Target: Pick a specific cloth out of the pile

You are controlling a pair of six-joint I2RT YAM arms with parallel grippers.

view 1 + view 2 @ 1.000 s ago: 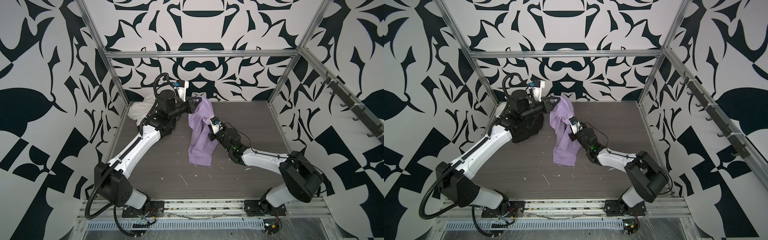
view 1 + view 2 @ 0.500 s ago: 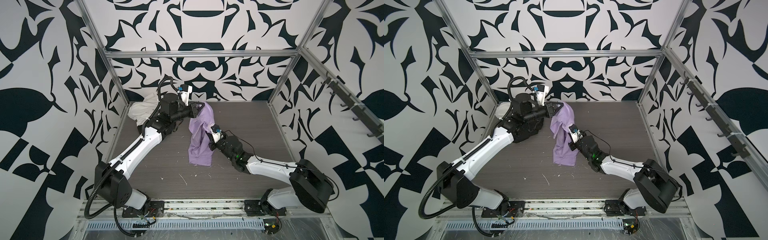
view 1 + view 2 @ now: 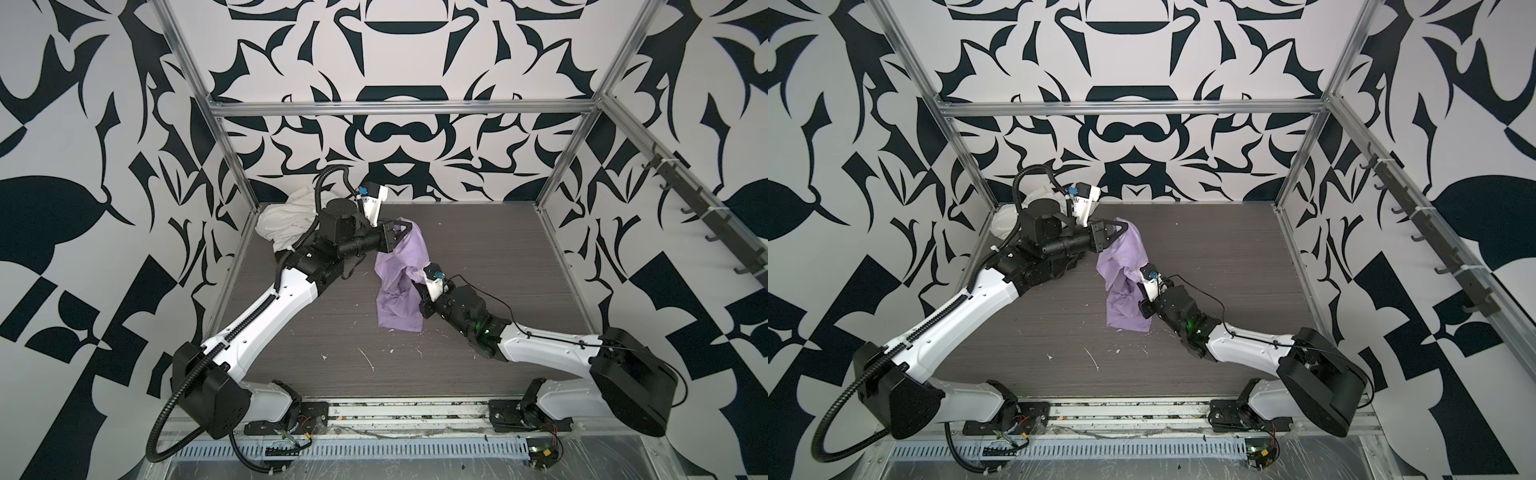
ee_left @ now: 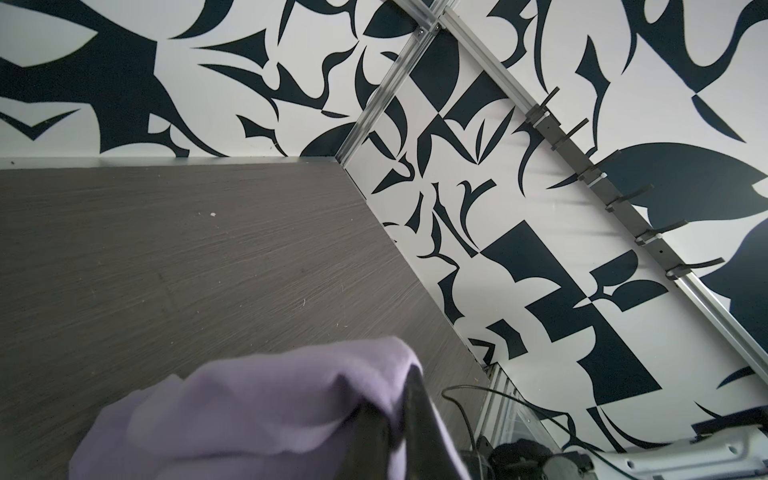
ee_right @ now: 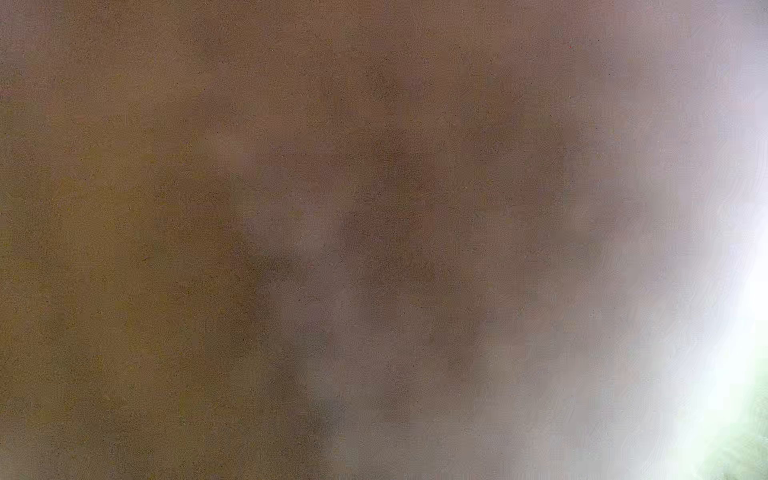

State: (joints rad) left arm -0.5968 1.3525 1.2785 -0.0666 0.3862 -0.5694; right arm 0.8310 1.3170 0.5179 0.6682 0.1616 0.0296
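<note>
- 2 arms in both top views, 1 gripper each; 2 cloths can be picked out: 1 lavender, 1 off-white.
- left gripper [image 3: 409,227] [image 3: 1123,227] – jaws closed tight on the top edge of the cloth [image 3: 399,266] [image 3: 1125,257], held raised above the worktop [image 3: 478,257] [image 3: 1204,249].
- Left wrist view agrees: dark gripper [image 4: 399,399] tips pinched together, with lavender cloth [image 4: 249,407] bunched over and around them and bare worktop [image 4: 166,249] beyond.
- The cloth hangs down from that grip as 1 wrinkled, twisted strip near the middle of the worktop. Its lower hem points toward the front; I cannot tell whether the hem rests on the surface.
- right gripper [image 3: 419,293] [image 3: 1142,305] – pressed into the cloth's right side about halfway down, with the fingertips hidden in the folds. It is closed. The folds gather toward it, but I cannot tell whether any fabric is pinched.
- Right wrist view is 1 uniform blur, brown fading to pale lavender, and nothing in it resolves.
- pile [image 3: 286,224] [image 3: 1007,220] – sits in the far-left corner of the worktop, behind the left arm [image 3: 286,299] and partly covered by it. Only the off-white cloth [image 3: 274,216] [image 3: 1000,226] is clearly visible there, 1 piece, crumpled.
- The lavender cloth is well apart from the pile and does not touch it.
- right arm [image 3: 540,349] reaches in low from the front-right.
- Several white flecks [image 3: 365,359] lie on the front part of the worktop, too small to count.
</note>
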